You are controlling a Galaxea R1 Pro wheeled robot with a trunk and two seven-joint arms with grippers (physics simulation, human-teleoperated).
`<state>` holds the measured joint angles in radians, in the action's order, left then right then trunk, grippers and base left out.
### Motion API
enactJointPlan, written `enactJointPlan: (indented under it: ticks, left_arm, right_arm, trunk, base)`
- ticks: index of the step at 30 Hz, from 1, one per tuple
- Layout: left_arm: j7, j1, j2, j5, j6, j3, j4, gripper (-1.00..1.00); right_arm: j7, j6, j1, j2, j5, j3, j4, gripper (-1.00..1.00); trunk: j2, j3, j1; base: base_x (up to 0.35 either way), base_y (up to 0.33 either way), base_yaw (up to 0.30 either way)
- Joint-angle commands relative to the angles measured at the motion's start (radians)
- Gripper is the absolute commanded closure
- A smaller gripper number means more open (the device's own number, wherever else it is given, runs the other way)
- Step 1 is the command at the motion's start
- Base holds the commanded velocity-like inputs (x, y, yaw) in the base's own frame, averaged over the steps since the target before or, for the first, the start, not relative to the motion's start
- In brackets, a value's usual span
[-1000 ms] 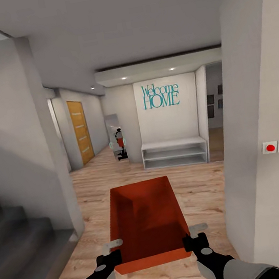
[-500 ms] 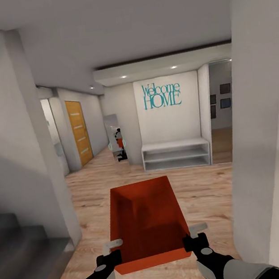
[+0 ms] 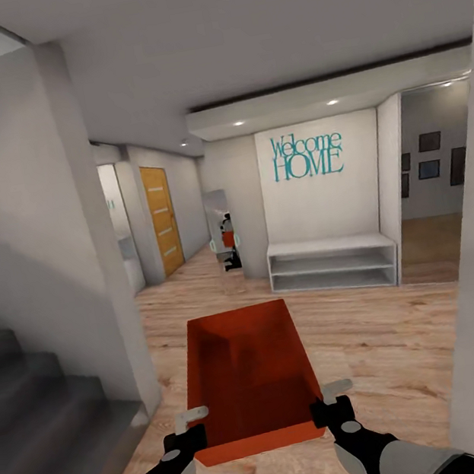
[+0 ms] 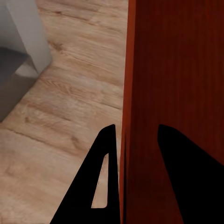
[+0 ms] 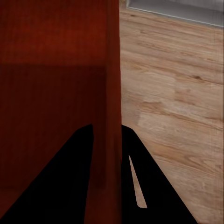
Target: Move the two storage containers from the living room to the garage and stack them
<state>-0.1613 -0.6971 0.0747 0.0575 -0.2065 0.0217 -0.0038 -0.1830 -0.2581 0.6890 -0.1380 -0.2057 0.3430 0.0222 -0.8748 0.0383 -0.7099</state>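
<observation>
Head view, Welcome HOME sign (image 3: 307,154), wrist views (closer), claws astride storage container (image 3: 250,377) walls

Grey forearms, black wrists, pale grey fingers (image 3: 191,413); wrist views show them black.

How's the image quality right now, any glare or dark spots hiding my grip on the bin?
Head view: even, soft light, no glare; storage container sharp, its inside shaded toward the near end. Left wrist view: fingers are black silhouettes straddling the container's wall. Right wrist view: the same, fingers featureless black, contact detail lost.
</observation>
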Motion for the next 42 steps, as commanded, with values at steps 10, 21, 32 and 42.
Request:
enactJointPlan:
  ticks: [10,21,32,42]
  left_arm:
    - [0.003,-0.001,0.0,0.007,-0.005,0.012,-0.001,1.0]
    - [0.004,-0.001,-0.001,0.009,-0.005,0.012,-0.001,1.0]
    - [0.004,-0.001,-0.001,0.01,-0.005,0.012,-0.001,1.0]
    - [0.003,-0.001,-0.001,0.01,-0.005,0.012,-0.001,1.0]
  right_arm:
    - [0.007,-0.001,0.001,-0.011,-0.004,-0.047,-0.001,1.0]
    - [0.007,-0.001,0.001,-0.011,-0.003,-0.047,0.0,1.0]
    - [0.007,-0.001,0.001,-0.011,-0.004,-0.047,0.0,1.0]
    - [0.007,-0.001,0.001,-0.011,-0.004,-0.047,0.0,1.0]
  trunk:
    - [-0.001,0.002,-0.001]
    - [-0.001,0.002,-0.001]
    - [-0.001,0.002,-0.001]
    - [-0.001,0.002,-0.001]
  base:
    - [0.323,0.0,0.027]
    - [0.323,0.0,0.0]
    - [0.323,0.0,0.0]
    - [0.323,0.0,0.22]
